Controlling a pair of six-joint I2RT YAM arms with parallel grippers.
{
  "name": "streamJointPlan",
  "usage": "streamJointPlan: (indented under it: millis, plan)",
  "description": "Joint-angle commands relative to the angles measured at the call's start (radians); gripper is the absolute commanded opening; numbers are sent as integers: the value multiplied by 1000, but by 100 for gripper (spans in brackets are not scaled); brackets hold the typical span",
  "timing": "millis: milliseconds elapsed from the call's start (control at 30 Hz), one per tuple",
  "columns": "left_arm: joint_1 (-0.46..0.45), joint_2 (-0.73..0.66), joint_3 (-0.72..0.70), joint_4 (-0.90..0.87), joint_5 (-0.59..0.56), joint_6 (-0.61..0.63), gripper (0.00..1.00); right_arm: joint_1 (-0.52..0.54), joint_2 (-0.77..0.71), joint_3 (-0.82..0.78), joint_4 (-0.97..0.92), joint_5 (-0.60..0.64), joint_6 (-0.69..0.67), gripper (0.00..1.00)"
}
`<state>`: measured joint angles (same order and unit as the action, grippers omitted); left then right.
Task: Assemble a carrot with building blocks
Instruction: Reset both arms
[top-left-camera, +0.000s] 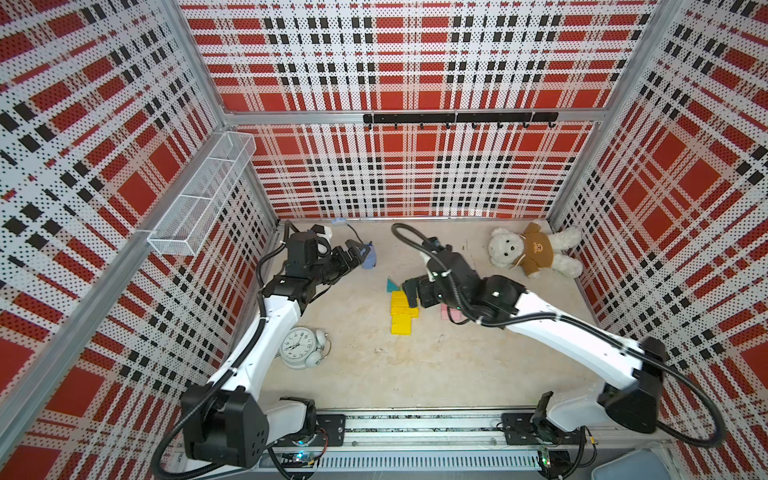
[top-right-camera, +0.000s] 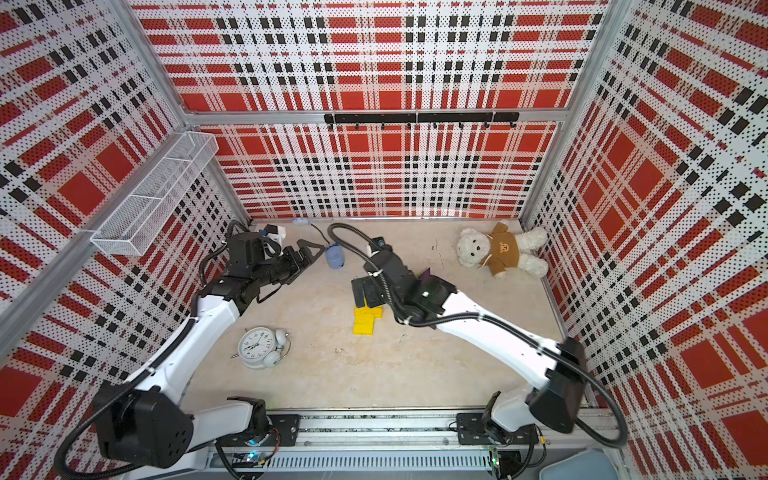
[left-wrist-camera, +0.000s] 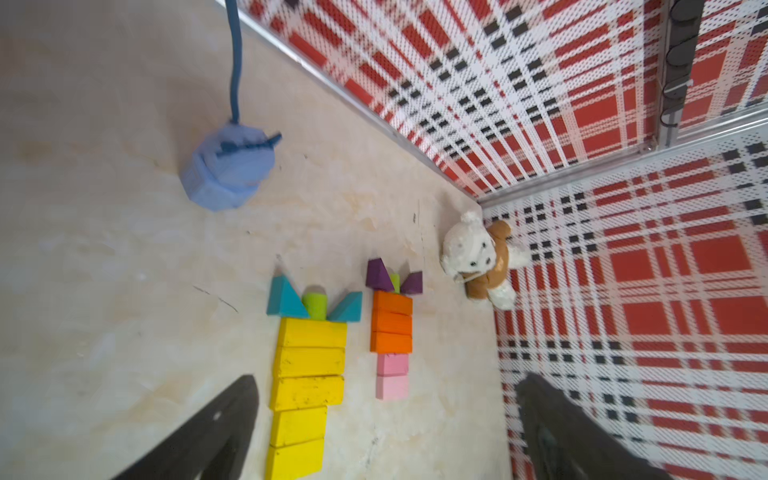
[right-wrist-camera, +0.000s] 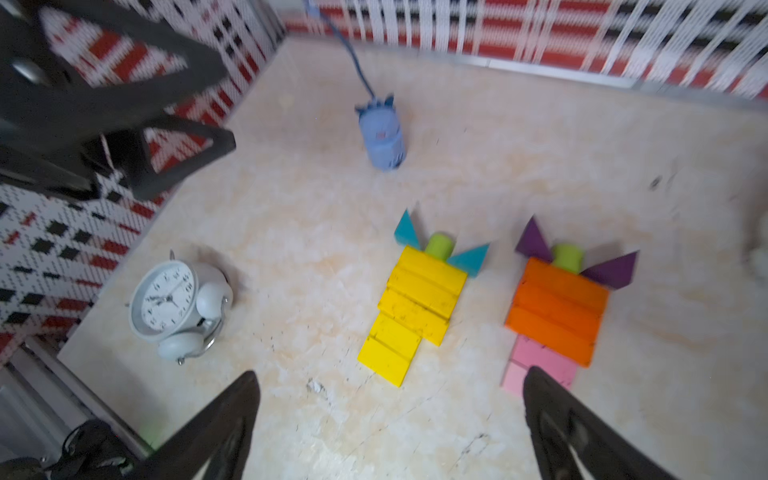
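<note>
Right fingers (right-wrist-camera: 224, 424) spread, empty, hovering nearer the yellow carrot (right-wrist-camera: 419, 299), seemingly lengthwise ahead; left fingers (left-wrist-camera: 220, 424) spread, farther off.

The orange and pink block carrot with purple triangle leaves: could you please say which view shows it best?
The left wrist view: the orange and pink block carrot lies whole and uncovered. The right wrist view shows it larger, but a tool finger overlaps its pink end. In both top views the right arm hides most of it.
</note>
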<state>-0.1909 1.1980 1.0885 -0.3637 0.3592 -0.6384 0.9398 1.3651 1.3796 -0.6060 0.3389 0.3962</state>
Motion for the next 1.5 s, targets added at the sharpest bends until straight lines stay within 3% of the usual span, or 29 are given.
streamJointPlan:
  millis: [0, 67, 133, 200, 300, 400, 500, 567, 633, 733, 867, 967, 1000, 1033, 1133, 1267, 1467]
  plan:
    - [-139, -124, 88, -141, -404, 244, 100, -7, -78, -110, 139, 162, -136, 100]
    - [-246, -166, 90, -174, -669, 276, 100, -8, -139, -247, 324, 265, -157, 100]
    - [-325, -226, 6, -114, -852, 321, 99, -9, -179, -409, 596, 365, -317, 100]
    - [-359, -305, -169, 78, -964, 376, 99, -28, -186, -553, 857, 449, -486, 100]
    - [-338, -400, -468, 473, -1010, 533, 100, -124, -193, -671, 1001, 442, -538, 100]
    - [-250, -419, -701, 767, -960, 599, 100, -242, -239, -768, 1067, 404, -535, 100]
    - [-131, -380, -849, 956, -846, 579, 100, -372, -279, -836, 1033, 310, -517, 100]
    - [-84, -333, -899, 1031, -840, 650, 99, -422, -304, -866, 1017, 278, -515, 100]
    - [-45, -262, -920, 1088, -819, 702, 100, -471, -336, -911, 1019, 207, -541, 100]
    - [58, -122, -936, 1178, -704, 661, 100, -533, -336, -957, 1051, 145, -546, 100]
    - [158, 141, -941, 1526, -549, 608, 99, -604, -307, -971, 1075, 82, -495, 100]
    - [164, 344, -867, 1574, -510, 614, 99, -648, -273, -985, 1119, 48, -481, 100]
    - [167, 422, -858, 1695, -489, 620, 100, -659, -262, -987, 1135, 48, -492, 100]
    - [177, 427, -856, 1690, -471, 616, 100, -667, -258, -991, 1141, 53, -497, 100]
    - [185, 336, -787, 1406, -481, 603, 99, -709, -249, -1012, 1178, 14, -509, 100]
    - [184, 373, -713, 1343, -358, 645, 99, -755, -196, -1056, 1288, -59, -511, 100]
    - [169, 376, -705, 1335, -380, 654, 100, -768, -31, -1116, 1547, -104, -542, 100]
